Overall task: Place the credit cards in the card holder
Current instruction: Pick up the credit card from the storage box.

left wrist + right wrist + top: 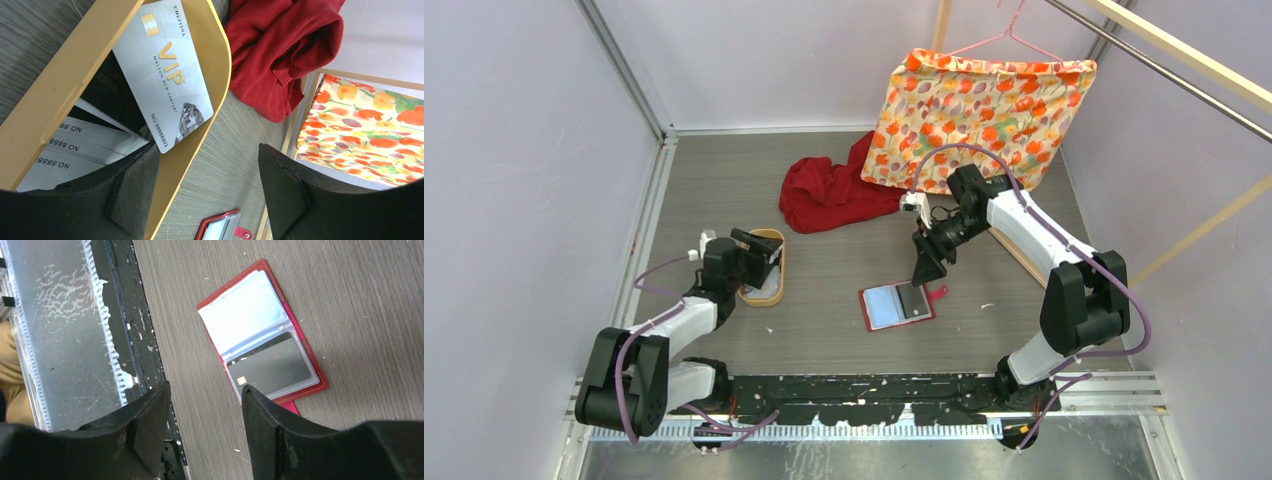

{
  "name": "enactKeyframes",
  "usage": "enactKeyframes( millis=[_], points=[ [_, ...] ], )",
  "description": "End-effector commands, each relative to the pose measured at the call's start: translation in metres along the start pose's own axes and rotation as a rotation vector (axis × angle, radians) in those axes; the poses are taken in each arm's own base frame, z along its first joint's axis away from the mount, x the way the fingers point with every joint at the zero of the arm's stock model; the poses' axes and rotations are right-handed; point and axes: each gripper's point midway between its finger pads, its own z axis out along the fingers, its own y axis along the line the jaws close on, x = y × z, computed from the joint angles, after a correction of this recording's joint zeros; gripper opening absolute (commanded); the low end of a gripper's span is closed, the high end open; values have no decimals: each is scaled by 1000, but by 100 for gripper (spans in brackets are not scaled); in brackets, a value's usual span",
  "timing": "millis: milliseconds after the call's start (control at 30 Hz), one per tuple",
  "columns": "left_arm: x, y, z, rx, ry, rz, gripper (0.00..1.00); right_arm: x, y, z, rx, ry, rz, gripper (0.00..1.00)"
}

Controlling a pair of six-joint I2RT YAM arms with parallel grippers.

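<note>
- At the left of the tabletop (824, 345), the left claw (760, 258) is seen hanging over a tan tray (776, 292); its jaws are spread and nothing is gripped.
- From the left wrist view, the left claw (207, 150) is shown astride the tray (220, 50) rim: one finger is placed over the tray's inside, the other over bare wood outside it.
- Inside the tray, loose cards (80, 145) are piled, overlapping. A silver VIP card (165, 75) is laid on top, tilted against the rim, and a black card (107, 85) is partly covered beneath it.
- Behind the tray, towards the back wall, a crumpled red cloth (829, 195) is left in a heap.
- Near the middle, the holder (896, 305) is laid open and flat, well apart from the tray, with its snap tab pointing right.
- Within the holder (260, 330), one clear pocket is seen pale and unfilled; a grey card (270, 365) with a chip is already lodged in the other pocket.
- Just beyond the holder's tab side, the right claw (924, 270) is held above the tabletop, pointing down.
- The right claw (206, 387) is released; its jaws are parted and nothing is held between them.
- At the far right, a floral fabric (974, 110) is hung from a pink hanger, behind the red cloth.
</note>
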Motion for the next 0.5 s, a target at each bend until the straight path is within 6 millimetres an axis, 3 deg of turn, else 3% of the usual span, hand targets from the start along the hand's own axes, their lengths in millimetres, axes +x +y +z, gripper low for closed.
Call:
enactKeyframes(
  millis=[0,300,467],
  points=[
    [-13,-15,2,65,-59,-18,72,-11,0,-4,-3,-18,-37,59],
    [-15,-10,11,66,-72,-84,67,-11,1,-4,-5,-17,-40,59],
    [-20,-6,16,48,-98,-111,59,-11,1,-5,-5,-16,-42,59]
  ],
)
